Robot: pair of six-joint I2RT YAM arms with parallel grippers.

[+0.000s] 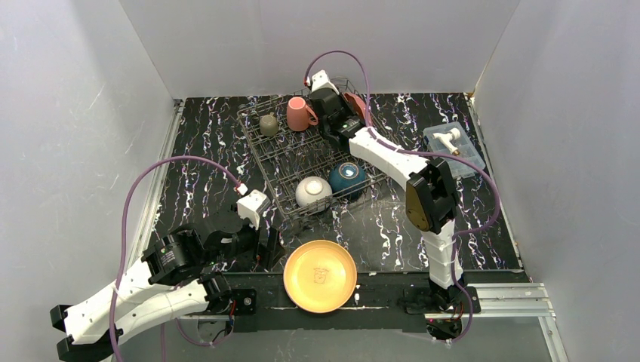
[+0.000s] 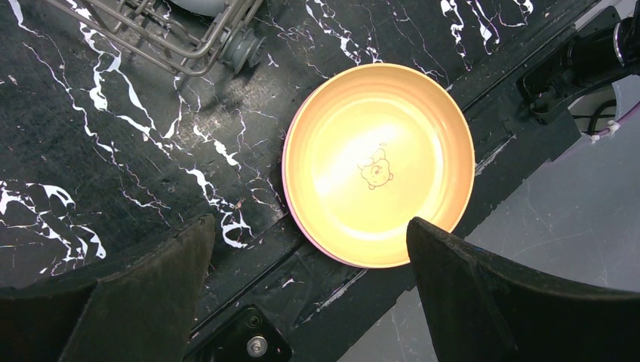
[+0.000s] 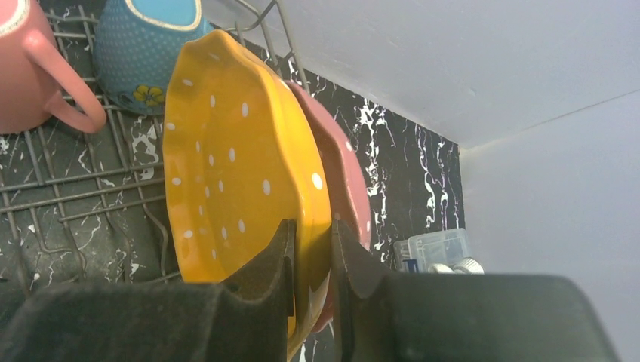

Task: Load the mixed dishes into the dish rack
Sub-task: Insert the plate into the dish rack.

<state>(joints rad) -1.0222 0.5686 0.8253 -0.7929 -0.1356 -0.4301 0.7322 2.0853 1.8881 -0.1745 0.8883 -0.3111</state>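
While the right gripper clamps a yellow scalloped dotted plate standing on edge in the grey wire dish rack beside a pink plate, the left gripper hangs wide open above a round orange plate.

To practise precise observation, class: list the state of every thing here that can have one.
Left gripper: open, empty.
Right gripper: shut on yellow plate.
Yellow plate: upright, gripped at rim.
Red plate: upright behind yellow plate.
Orange plate: flat, outside rack.
Pink mug: in rack.
Blue mug: in rack.
Olive mug: in rack.
White bowl: upside down in rack.
Teal bowl: in rack.
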